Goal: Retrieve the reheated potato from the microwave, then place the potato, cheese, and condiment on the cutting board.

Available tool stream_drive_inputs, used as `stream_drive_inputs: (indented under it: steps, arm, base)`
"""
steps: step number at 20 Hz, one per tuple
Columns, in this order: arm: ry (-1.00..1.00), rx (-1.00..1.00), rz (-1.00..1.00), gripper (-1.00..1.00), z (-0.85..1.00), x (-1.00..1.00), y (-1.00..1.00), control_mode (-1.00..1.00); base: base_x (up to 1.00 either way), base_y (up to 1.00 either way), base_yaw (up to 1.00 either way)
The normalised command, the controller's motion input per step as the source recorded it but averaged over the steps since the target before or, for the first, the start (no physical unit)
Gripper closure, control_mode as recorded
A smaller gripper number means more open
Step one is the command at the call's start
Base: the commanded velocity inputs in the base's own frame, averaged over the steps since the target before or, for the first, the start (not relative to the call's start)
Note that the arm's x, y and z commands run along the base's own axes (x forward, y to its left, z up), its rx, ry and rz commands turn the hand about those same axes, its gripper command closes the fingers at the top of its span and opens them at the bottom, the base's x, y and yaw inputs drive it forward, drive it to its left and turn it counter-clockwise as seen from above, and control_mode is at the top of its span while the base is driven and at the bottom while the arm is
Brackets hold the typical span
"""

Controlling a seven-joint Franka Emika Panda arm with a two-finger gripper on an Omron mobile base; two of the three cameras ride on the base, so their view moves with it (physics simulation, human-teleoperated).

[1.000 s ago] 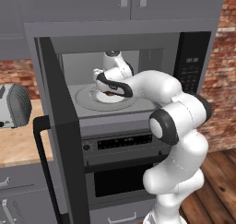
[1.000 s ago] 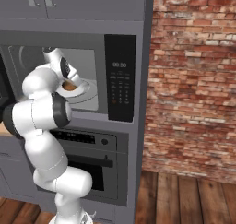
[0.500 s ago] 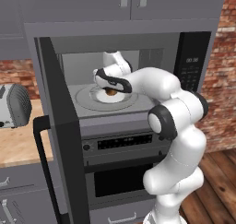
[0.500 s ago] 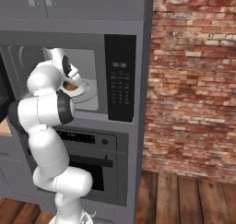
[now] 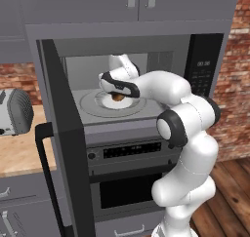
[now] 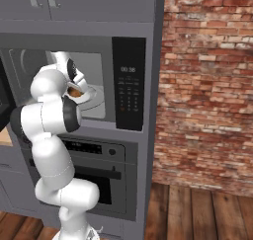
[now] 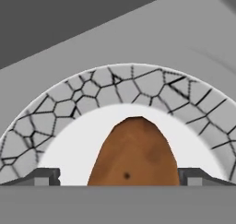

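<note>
Potato (image 7: 133, 154) sits on a white plate (image 7: 73, 147) inside the microwave (image 5: 146, 50), between wide-open, empty end effector (image 7: 119, 176) tips.

Brown potato (image 7: 133, 154) lies inside the open microwave (image 5: 205, 70).

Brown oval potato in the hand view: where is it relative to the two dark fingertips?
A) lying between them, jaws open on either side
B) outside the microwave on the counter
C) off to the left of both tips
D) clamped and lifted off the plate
A. The brown oval potato lies on the white plate with a cracked-mosaic rim, and the gripper stands wide open with one fingertip on each side, apart from it.
</note>
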Motion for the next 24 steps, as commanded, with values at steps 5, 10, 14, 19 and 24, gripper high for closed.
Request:
stream_drive_inputs:
  steps: [5, 10, 14, 19, 24]
  arm:
    - [0.0, 0.0, 0.0, -1.0, -0.49, -0.07, 0.0, -1.0]
    - [0.03, 0.0, 0.0, -1.0, -0.55, -0.14, 0.0, -1.0]
    - [0.03, 0.0, 0.0, -1.0, -0.59, -0.1, 0.0, -1.0]
    - [0.0, 0.0, 0.0, 1.0, -0.53, -0.01, 0.0, -1.0]
    - [0.0, 0.0, 0.0, 1.0, -0.49, -0.01, 0.01, -1.0]
  base:
    - [0.0, 0.0, 0.0]
    - [0.0, 0.0, 0.0]
    - [0.0, 0.0, 0.0]
    - [0.0, 0.0, 0.0]
    - [0.0, 0.0, 0.0]
